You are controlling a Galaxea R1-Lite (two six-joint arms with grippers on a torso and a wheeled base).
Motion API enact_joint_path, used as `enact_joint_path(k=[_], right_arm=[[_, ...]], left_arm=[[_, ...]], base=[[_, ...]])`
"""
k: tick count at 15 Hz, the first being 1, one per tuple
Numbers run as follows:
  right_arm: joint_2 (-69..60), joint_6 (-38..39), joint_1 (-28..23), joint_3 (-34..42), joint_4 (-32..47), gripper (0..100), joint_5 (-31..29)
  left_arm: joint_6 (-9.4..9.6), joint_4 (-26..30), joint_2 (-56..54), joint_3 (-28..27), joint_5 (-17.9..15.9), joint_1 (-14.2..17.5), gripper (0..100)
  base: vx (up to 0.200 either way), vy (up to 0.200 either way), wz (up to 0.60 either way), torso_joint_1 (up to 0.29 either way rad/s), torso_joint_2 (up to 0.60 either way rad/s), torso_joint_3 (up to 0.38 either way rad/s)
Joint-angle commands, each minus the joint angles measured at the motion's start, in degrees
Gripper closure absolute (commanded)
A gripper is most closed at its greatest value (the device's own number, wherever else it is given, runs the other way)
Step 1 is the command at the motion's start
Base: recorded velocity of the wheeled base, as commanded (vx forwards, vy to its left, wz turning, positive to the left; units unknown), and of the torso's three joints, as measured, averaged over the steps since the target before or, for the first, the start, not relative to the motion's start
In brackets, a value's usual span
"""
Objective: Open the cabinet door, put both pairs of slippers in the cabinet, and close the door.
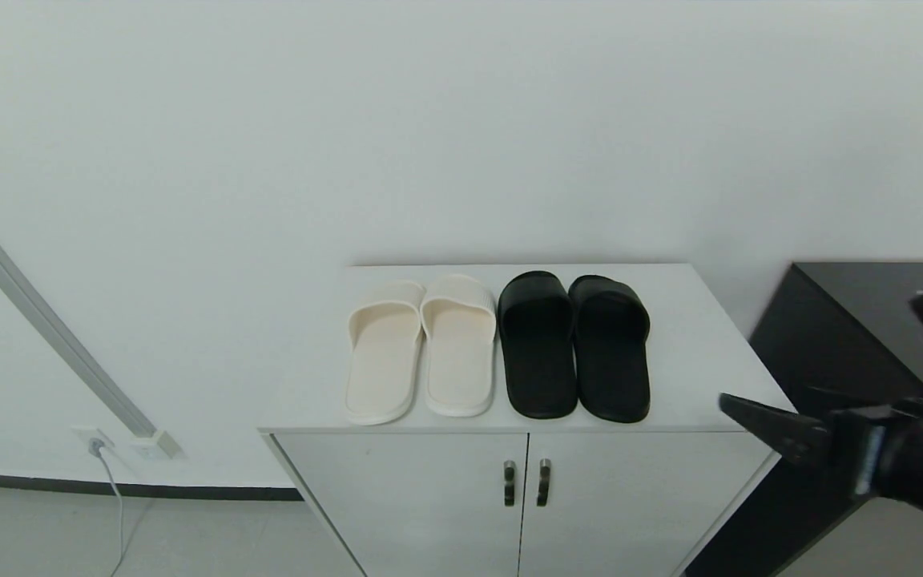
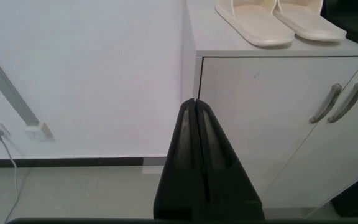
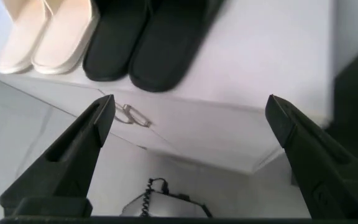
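A cream pair of slippers [image 1: 417, 349] and a black pair of slippers [image 1: 574, 344] lie side by side on top of the white cabinet [image 1: 702, 353]. Both cabinet doors are closed, their two metal handles [image 1: 525, 482] meeting at the middle. My right gripper [image 1: 750, 417] hangs off the cabinet's front right corner; in the right wrist view it [image 3: 190, 104] stands open above the black slippers [image 3: 148, 37], the cream slippers [image 3: 42, 31] and the handles [image 3: 132, 116]. My left gripper [image 2: 196, 106] is shut on nothing, low in front of the cabinet's left corner, with the handles [image 2: 337, 102] off to one side.
A black piece of furniture [image 1: 870, 320] stands close against the cabinet's right side. On the wall to the left are a slanting grey conduit [image 1: 37, 312] and a socket with a plugged cable [image 1: 97, 442] running down to the floor.
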Motion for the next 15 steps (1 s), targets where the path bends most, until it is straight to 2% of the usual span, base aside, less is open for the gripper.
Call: enact_joint_path(k=[1, 5, 9, 12, 15], right_arm=[[13.70, 1.43, 3.46, -9.29, -0.52, 0, -1.70], [23.10, 1.43, 3.64, -17.20, -1.22, 0, -7.68], [34.35, -0.68, 5.75, -26.70, -4.30, 0, -16.73], [40.68, -1.20, 5.83, -32.67, -5.88, 0, -19.89], [44.46, -3.40, 4.96, -34.87, -6.76, 0, -20.60]], left_arm=[[-0.04, 0.01, 0.08, 0.00, 0.04, -0.06, 100], [-0.04, 0.01, 0.08, 0.00, 0.04, 0.02, 100], [-0.13, 0.01, 0.08, 0.00, -0.05, 0.02, 100], [-0.04, 0.01, 0.08, 0.00, -0.05, -0.06, 100], [-0.13, 0.01, 0.08, -0.09, -0.05, 0.02, 100]], base=[[0.000, 0.000, 0.00, 0.000, 0.00, 0.000], [0.000, 0.000, 0.00, 0.000, 0.00, 0.000], [0.000, 0.000, 0.00, 0.000, 0.00, 0.000], [0.000, 0.000, 0.00, 0.000, 0.00, 0.000], [0.000, 0.000, 0.00, 0.000, 0.00, 0.000]])
